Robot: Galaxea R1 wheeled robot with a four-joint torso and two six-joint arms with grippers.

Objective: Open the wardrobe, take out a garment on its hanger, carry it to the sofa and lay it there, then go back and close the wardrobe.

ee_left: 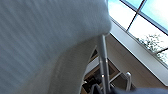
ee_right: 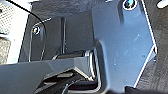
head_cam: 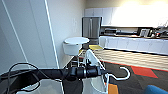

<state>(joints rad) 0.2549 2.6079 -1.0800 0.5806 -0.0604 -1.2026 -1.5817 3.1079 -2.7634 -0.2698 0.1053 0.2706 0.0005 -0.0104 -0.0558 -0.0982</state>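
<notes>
Head view: the robot's left arm (head_cam: pixel 50 73) reaches in from the left edge and runs level across the near part of the scene, black, with loose cables looped over it. Its left gripper (head_cam: pixel 103 72) sits at the end of the arm, just right of centre. The fingers are closed on the hanger (head_cam: pixel 123 74), whose slim white curved hook juts out to the right of the gripper over the dark carpet. The garment (head_cam: pixel 93 77), thin white cloth, hangs from the hanger below and behind the gripper, with one fold rising to a point above the arm.

Left of the arm stands a tall white panel (head_cam: pixel 30 32) with a plain face; whether it is a door of the wardrobe cannot be told. Beyond the gripper stands a white round-topped stand (head_cam: pixel 75 44) beside the wall. Farther off is a steel refrigerator (head_cam: pixel 91 27), and a long desk with white cabinets (head_cam: pixel 135 43) runs along the far right. The floor there is pale and striped, then dark carpet with a red patch (head_cam: pixel 143 71). A bright-blue rounded shape (head_cam: pixel 156 89) shows at the near right corner; it may be the sofa, but too little is seen to say.

Left wrist view: the white garment (ee_left: pixel 45 42) is close against the camera, and the hanger's white stem (ee_left: pixel 103 62) runs beside it. Large windows (ee_left: pixel 147 22) lie beyond.

Right wrist view: the robot's own dark plate takes up the scene. Whether the right gripper's fingers are open or closed cannot be told.
</notes>
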